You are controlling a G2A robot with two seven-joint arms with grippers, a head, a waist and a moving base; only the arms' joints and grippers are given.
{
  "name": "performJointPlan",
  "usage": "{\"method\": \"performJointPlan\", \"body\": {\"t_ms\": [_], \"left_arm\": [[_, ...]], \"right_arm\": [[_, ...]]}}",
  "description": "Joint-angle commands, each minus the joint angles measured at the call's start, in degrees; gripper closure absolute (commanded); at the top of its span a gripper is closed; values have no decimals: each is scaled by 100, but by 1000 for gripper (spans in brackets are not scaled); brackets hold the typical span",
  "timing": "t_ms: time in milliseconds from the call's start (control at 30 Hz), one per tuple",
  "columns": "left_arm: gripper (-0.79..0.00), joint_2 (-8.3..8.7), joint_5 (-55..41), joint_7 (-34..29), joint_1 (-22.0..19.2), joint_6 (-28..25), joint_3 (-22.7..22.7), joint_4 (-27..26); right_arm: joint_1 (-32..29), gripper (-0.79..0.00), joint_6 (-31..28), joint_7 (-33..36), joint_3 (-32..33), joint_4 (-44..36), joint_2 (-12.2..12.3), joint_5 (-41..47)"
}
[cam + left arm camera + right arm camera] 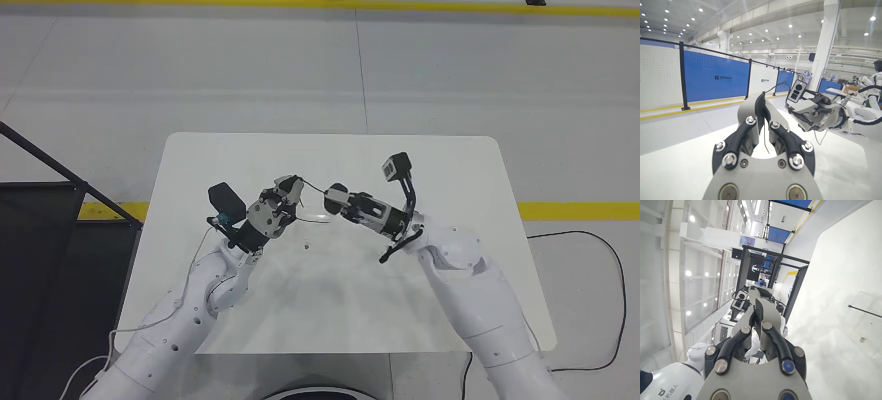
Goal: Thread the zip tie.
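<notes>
The left tool (pixel 763 98) sits in the lower middle of its wrist view, its two fingers clamped together on a thin black zip tie (pixel 764 136). A short tail of the strap hangs down below the pads. The rest rises past the fingertips and curves in an arc toward the right of the frame, where the right tool (pixel 791 110) waits close by.

The right wrist view shows that tool's fingers pressed together. They are probably pinching the strap's other end, though the contact itself is hidden. At the right edge of this view a second zip tie (pixel 865 311) lies flat on the white counter (pixel 838 275).

From above, both tools meet almost tip to tip at the centre of the frame, held above the counter. The strap makes a small hump between them. This view gives the spacing of the two tools. The left wrist view gives the grip and the loose tail.

The strap looks light, narrow, springy and probably slick. It would likely bow or slip if held far from its tip. A hold close behind the tip, with the head kept steady, should suit threading best.
</notes>
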Motion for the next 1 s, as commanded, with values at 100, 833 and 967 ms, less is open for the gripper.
{"method": "performJointPlan", "body": {"t_ms": [100, 833, 967], "left_arm": [[0, -39, 20, 2, 19, -30, -50, 9], [0, -203, 412, 53, 39, 133, -204, 105], [0, -238, 529, 107, 40, 193, -190, 134]], "right_arm": [[18, 0, 123, -136, -36, 14, -7, -173], [-73, 0, 130, -212, 149, -23, -3, 61], [-125, 0, -23, -146, 213, -54, -3, 256]]}}
